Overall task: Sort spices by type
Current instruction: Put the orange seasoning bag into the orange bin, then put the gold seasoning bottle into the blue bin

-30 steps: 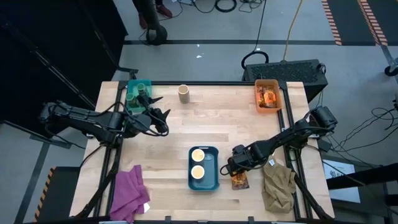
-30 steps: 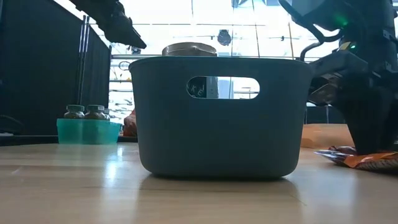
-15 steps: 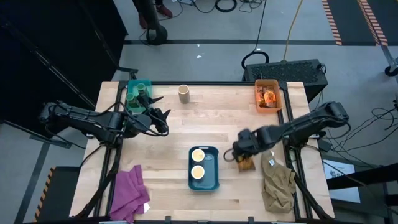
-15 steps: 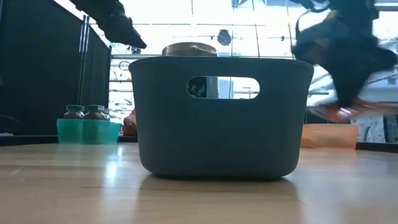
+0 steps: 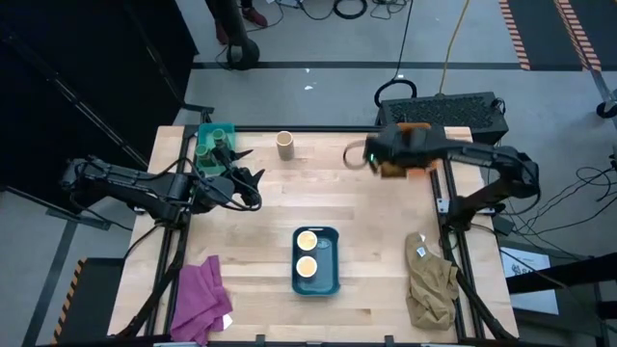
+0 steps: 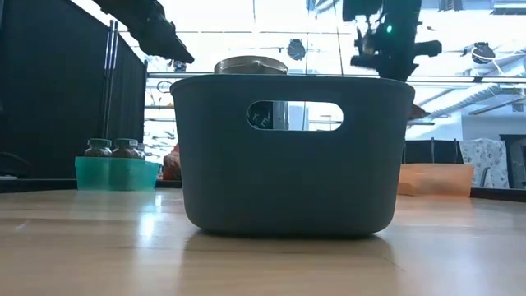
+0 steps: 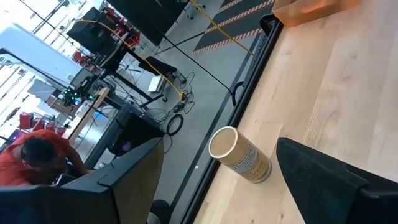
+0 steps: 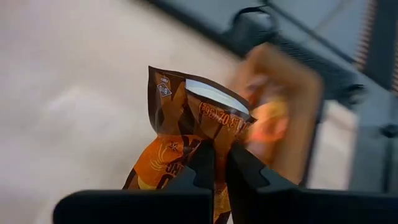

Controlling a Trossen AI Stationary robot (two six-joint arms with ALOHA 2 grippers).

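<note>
Orange and black, the crumpled packet (image 8: 186,134) sits pinched between the fingers of my right gripper (image 8: 214,163), which I have clenched on it in the air above the table's far right corner. Just beyond it is the orange bin (image 5: 415,146) that stands in that corner; from overhead my arm covers most of the bin.

My left gripper (image 5: 253,190) hangs above the left half of the table (image 5: 357,198), its fingers (image 7: 323,177) spread wide with nothing between them. Past them one cream-topped jar (image 5: 284,145) rests alone on the wood near the far edge; from above it looks upright, while my left wrist camera shows it slanted.

In the far left corner the teal bin (image 5: 204,141) holds green jars (image 6: 113,148), two of them showing over its rim from table height. Near the middle of the near edge stands the dark blue bin (image 5: 334,262) with two cream-topped jars (image 5: 307,253) inside, one behind the other.

A purple cloth (image 5: 200,297) lies at the near left corner and a khaki cloth (image 5: 430,289) at the near right corner, both touching nothing else.
</note>
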